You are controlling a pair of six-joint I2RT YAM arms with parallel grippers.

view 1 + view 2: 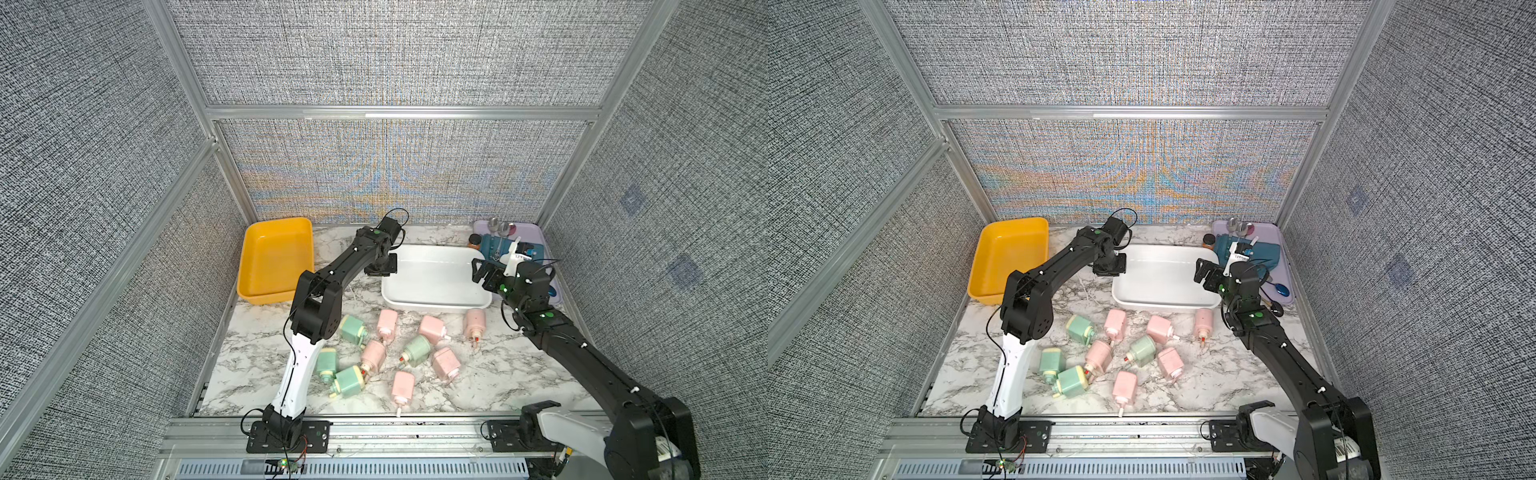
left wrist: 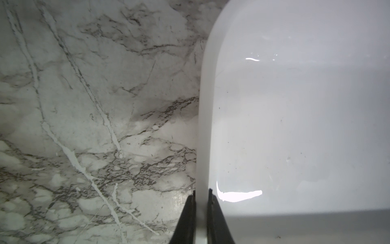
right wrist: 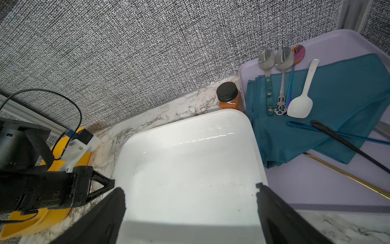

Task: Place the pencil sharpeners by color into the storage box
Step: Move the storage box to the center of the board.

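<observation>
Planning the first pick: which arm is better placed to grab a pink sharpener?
Probably right. The right gripper is open above the white bin, near a pink sharpener; the left gripper is shut on the bin's rim.

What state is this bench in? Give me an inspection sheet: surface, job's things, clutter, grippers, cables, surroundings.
Surface: marble-patterned tabletop, no spills seen.
Job's things: six pastel pink plastic pencil sharpeners and four mint green plastic pencil sharpeners lie loose on the table. The glossy white plastic bin and the yellow plastic bin hold nothing.
Clutter: lilac plastic tray with a folded teal cloth and metal spoons; dark-lidded orange jar beside the white bin.
Grippers: left gripper shut on the white bin's rim; right gripper open over that bin, holding nothing.
Cables: black cable loops at the left wrist.
Surroundings: grey woven wall panels in an aluminium frame.
</observation>
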